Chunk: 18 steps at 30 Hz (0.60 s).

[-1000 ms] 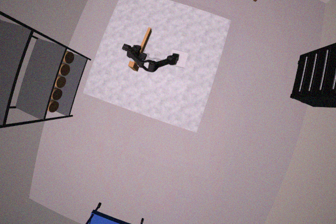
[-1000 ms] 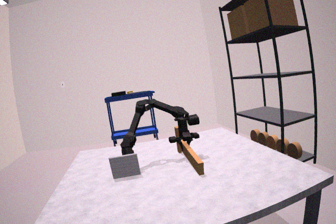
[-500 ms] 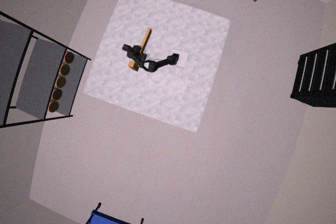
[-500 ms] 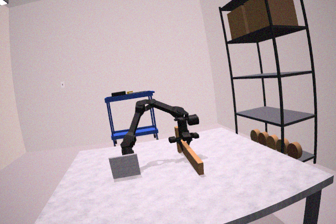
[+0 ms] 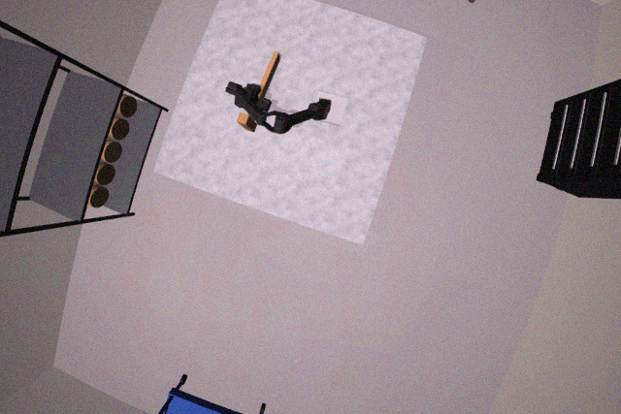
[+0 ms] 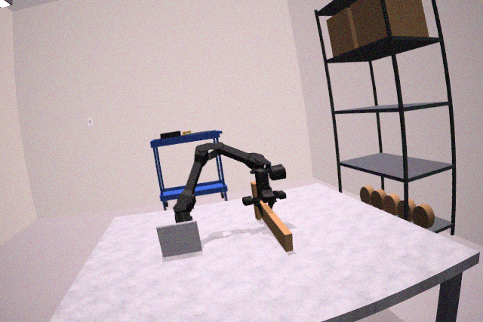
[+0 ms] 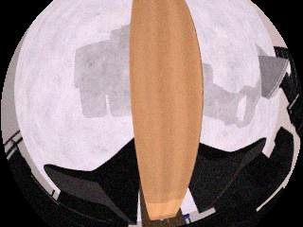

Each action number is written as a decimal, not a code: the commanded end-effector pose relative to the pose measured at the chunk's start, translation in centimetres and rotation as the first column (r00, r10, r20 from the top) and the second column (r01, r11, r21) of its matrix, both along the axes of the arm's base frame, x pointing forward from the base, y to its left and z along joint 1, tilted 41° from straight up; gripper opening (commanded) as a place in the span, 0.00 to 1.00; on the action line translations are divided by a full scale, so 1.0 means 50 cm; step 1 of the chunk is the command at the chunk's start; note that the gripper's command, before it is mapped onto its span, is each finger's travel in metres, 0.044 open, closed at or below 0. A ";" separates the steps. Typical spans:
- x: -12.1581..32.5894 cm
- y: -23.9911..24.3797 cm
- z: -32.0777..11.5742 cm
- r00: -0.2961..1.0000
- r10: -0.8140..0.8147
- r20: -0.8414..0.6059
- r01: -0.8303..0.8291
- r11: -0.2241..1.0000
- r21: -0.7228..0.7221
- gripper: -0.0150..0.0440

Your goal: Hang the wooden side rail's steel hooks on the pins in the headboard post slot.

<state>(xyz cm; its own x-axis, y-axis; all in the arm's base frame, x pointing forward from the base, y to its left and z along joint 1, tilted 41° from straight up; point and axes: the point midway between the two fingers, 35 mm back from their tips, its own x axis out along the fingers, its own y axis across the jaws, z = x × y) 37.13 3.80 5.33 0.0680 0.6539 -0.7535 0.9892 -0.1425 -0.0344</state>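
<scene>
The wooden side rail [image 5: 270, 71] [image 6: 278, 225] [image 7: 163, 95] runs from my gripper toward the front of the table in the exterior view, with its far end at or very close to the table top. My gripper [image 6: 267, 202] [image 7: 155, 139] is shut on the rail, one dark finger on each side of it, near the post end. The headboard post [image 5: 245, 121] [image 6: 254, 190] stands upright just behind the gripper. The rail's near end is close to the post. The hooks, pins and slot are hidden, so I cannot tell whether the hooks sit on the pins.
A grey slanted panel [image 6: 179, 238] [image 7: 272, 76] stands on the table [image 5: 301, 183] [image 6: 351, 264] by the arm's base. A black shelf rack [image 6: 404, 147] with boxes and round wooden pieces, and a blue cart [image 6: 191, 139], stand beyond the table.
</scene>
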 end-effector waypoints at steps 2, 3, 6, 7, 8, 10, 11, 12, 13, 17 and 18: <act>0.003 -0.002 0.005 1.000 -0.005 0.002 0.005 1.000 -0.001 0.25; 0.003 -0.002 0.005 1.000 -0.005 0.002 0.005 1.000 -0.001 0.25; 0.004 -0.002 0.006 1.000 -0.005 0.002 0.005 1.000 -0.001 0.25; 0.004 -0.002 0.006 1.000 -0.005 0.002 0.005 1.000 -0.001 0.25; 0.004 -0.002 0.006 1.000 -0.005 0.002 0.005 1.000 -0.001 0.25; 0.005 -0.002 0.007 1.000 -0.005 0.002 0.005 1.000 -0.001 0.25; 0.005 -0.002 0.007 1.000 -0.005 0.002 0.005 1.000 -0.001 0.25; 0.005 -0.002 0.007 1.000 -0.005 0.002 0.005 1.000 -0.001 0.25; 0.005 -0.002 0.007 1.000 -0.005 0.002 0.005 1.000 -0.001 0.25; 0.005 -0.001 0.007 1.000 -0.005 0.002 0.005 1.000 -0.001 0.25; 0.005 0.000 0.007 1.000 -0.005 0.002 0.005 1.000 -0.001 0.25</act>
